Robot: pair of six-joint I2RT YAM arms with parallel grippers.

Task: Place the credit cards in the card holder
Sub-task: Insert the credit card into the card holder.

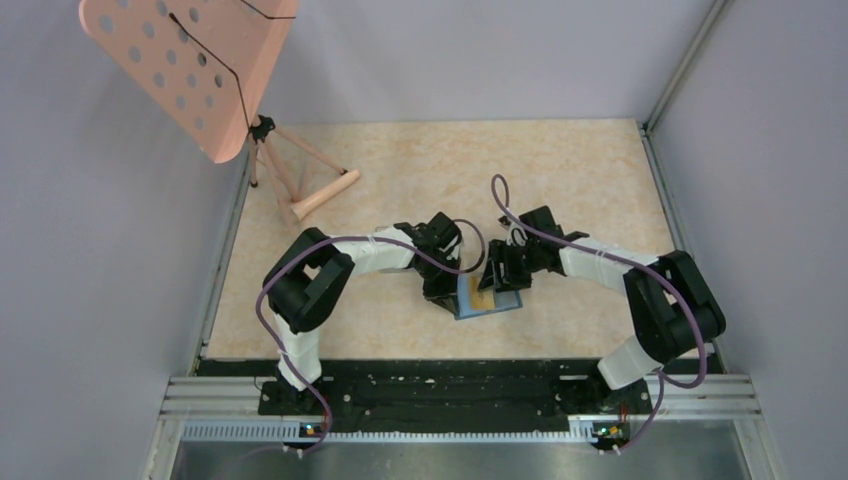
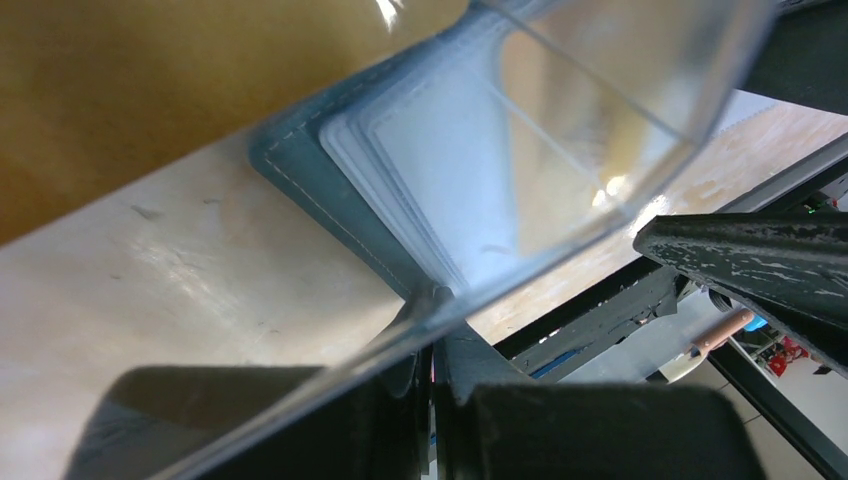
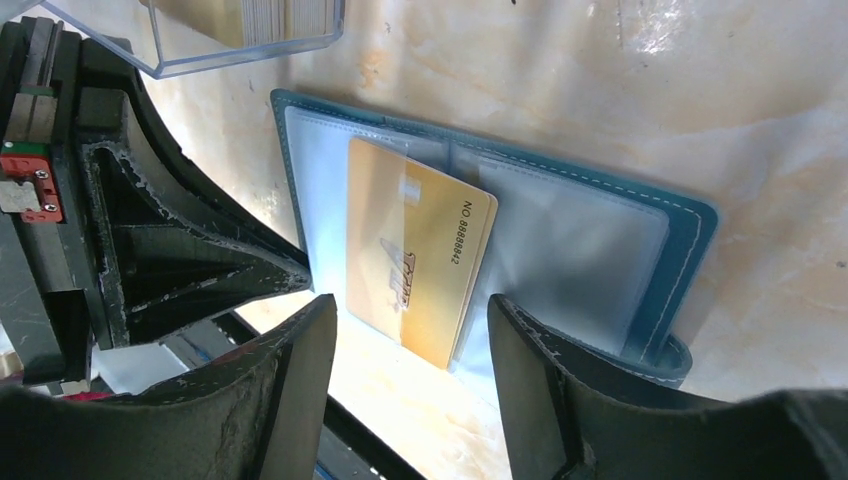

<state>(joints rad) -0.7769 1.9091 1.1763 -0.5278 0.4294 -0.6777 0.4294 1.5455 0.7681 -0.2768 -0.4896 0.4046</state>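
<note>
The teal-blue card holder (image 3: pixel 690 235) lies open on the table, its clear pockets up; it also shows in the top view (image 1: pixel 497 306). An orange-yellow credit card (image 3: pixel 415 250) lies on its left half, its lower end inside the edge. My right gripper (image 3: pixel 410 308) is open and empty just above that end, one finger on each side. My left gripper (image 2: pixel 432 335) is shut on the card holder's corner (image 2: pixel 300 170). Several whitish cards stand stacked in a clear plastic box (image 3: pixel 250 30).
The clear box (image 2: pixel 600 100) sits close beside my left gripper and blocks much of its view. A pink perforated board on a wooden tripod (image 1: pixel 190 70) stands at the back left. Both arms meet at mid-table near the front edge (image 1: pixel 400 352).
</note>
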